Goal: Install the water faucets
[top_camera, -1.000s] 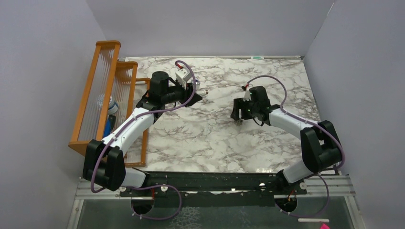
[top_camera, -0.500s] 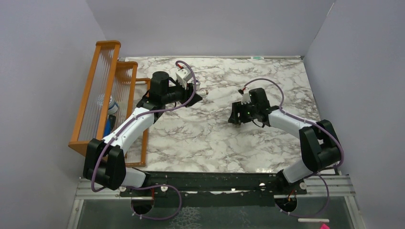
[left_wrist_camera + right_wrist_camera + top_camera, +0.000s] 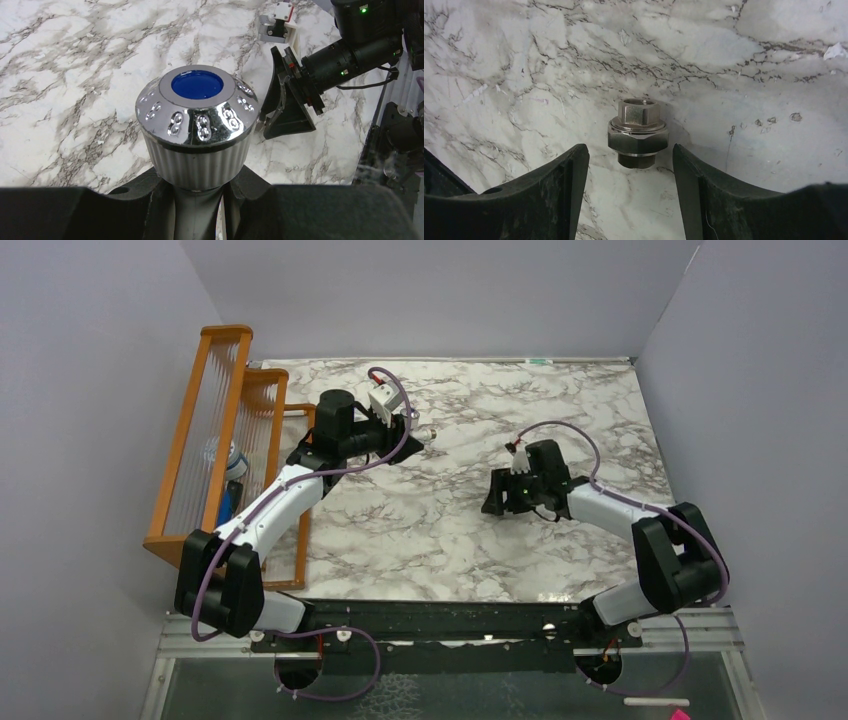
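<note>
My left gripper (image 3: 408, 430) is shut on the stem of the white tap (image 3: 197, 162), held above the marble table. Its round silvery knob with a blue centre dot (image 3: 197, 84) faces the left wrist camera; the tap's tip shows in the top view (image 3: 426, 432). The threaded end is hidden. My right gripper (image 3: 629, 150) is open and low over the table. The small brass-grey nut-like fitting (image 3: 638, 131) stands upright on the marble just beyond its fingertips, centred on the gap, untouched. In the top view the right gripper (image 3: 496, 498) hides the fitting.
An orange wooden rack (image 3: 195, 455) holding a blue-and-white item stands along the table's left edge. Grey walls close in the left, back and right. The right arm's black gripper (image 3: 286, 107) shows in the left wrist view.
My right gripper has moved nearer to the arm bases and lower over the table, staying open. The left arm and the tap have not moved.
</note>
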`<state>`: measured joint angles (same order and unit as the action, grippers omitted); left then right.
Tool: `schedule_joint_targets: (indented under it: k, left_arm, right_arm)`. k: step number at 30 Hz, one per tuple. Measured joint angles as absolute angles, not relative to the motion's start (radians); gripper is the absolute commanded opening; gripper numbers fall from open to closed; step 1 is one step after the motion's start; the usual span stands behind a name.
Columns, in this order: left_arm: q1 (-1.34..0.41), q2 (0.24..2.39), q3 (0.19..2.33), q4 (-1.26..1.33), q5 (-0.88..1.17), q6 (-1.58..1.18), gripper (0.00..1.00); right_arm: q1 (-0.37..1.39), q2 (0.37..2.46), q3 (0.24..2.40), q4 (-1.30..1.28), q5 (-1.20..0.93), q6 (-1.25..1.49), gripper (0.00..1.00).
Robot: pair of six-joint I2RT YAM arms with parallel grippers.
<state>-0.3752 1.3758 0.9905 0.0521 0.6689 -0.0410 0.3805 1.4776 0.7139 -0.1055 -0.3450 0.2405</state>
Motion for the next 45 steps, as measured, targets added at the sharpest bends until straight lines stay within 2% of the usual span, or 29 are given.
schedule_joint_targets:
  k: [6, 12, 24, 39, 45]
  left_arm:
    - [-0.375, 1.38, 0.991, 0.052, 0.67, -0.041, 0.0]
    - [-0.375, 1.393, 0.991, 0.052, 0.673, -0.041, 0.0]
    - [-0.375, 1.393, 0.991, 0.052, 0.673, -0.041, 0.0]
    - [-0.375, 1.394, 0.991, 0.052, 0.677, -0.041, 0.0]
    - [-0.375, 1.396, 0.991, 0.052, 0.683, -0.041, 0.0]
  right_arm:
    - [0.381, 1.457, 0.645, -0.044, -0.322, 0.291, 0.79]
    - [0.408, 1.373, 0.513, 0.131, -0.231, 0.391, 0.81]
    - [0.556, 1.339, 0.385, 0.358, 0.067, 0.391, 0.74]
    - [0.618, 1.401, 0.36, 0.496, 0.19, 0.342, 0.66]
    - [0.63, 1.412, 0.36, 0.504, 0.228, 0.352, 0.59]
